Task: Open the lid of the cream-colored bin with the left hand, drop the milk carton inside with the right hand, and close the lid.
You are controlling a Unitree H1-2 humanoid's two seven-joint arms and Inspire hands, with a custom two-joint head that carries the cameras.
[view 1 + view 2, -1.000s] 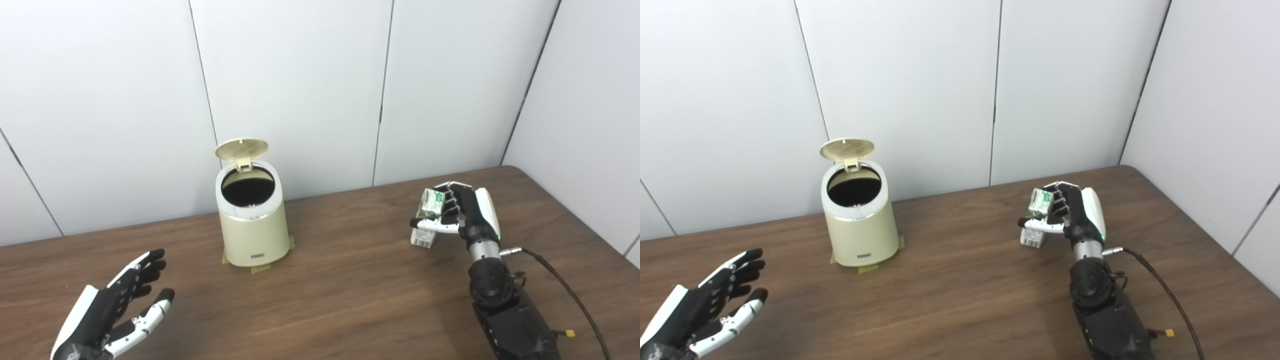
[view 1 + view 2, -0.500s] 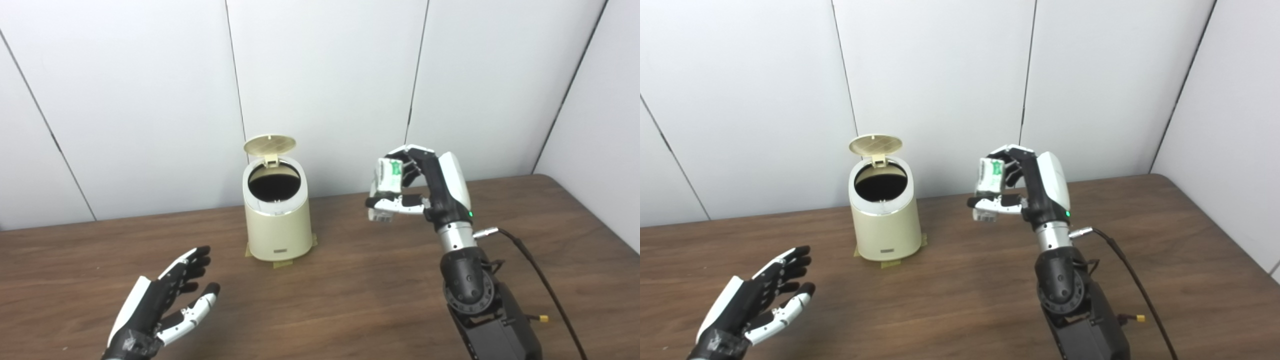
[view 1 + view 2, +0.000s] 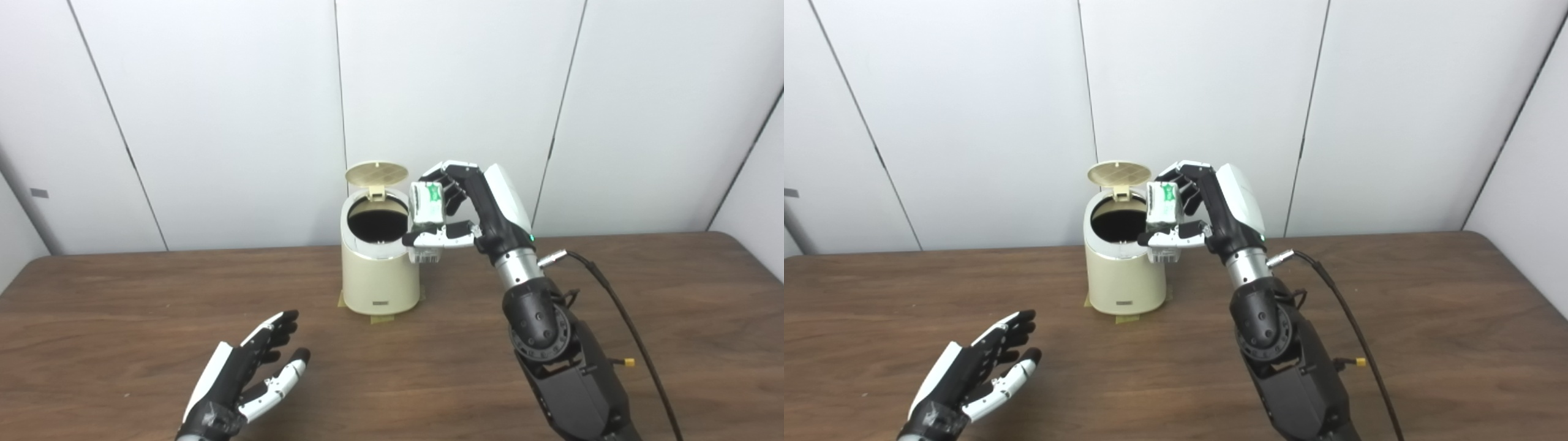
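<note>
The cream-colored bin (image 3: pixel 380 275) stands on the table near the wall. Its round lid (image 3: pixel 376 174) is tipped up at the back and the dark opening (image 3: pixel 377 218) shows. My right hand (image 3: pixel 474 211) is shut on the white and green milk carton (image 3: pixel 426 214) and holds it upright in the air, by the right rim of the bin's opening. My left hand (image 3: pixel 248 380) is open and empty, low over the front left of the table. The same scene shows in the right eye view, with the carton (image 3: pixel 1164 217) beside the bin (image 3: pixel 1124 269).
The wooden table (image 3: pixel 122 318) runs to the white panel wall. Tape strips (image 3: pixel 381 318) lie under the bin's base. A black cable (image 3: pixel 631 331) trails from my right forearm over the right of the table.
My right hand has lifted the milk carton off the table and carried it left to the bin's rim. The camera has panned, shifting the scene. The left hand stays open and low.
</note>
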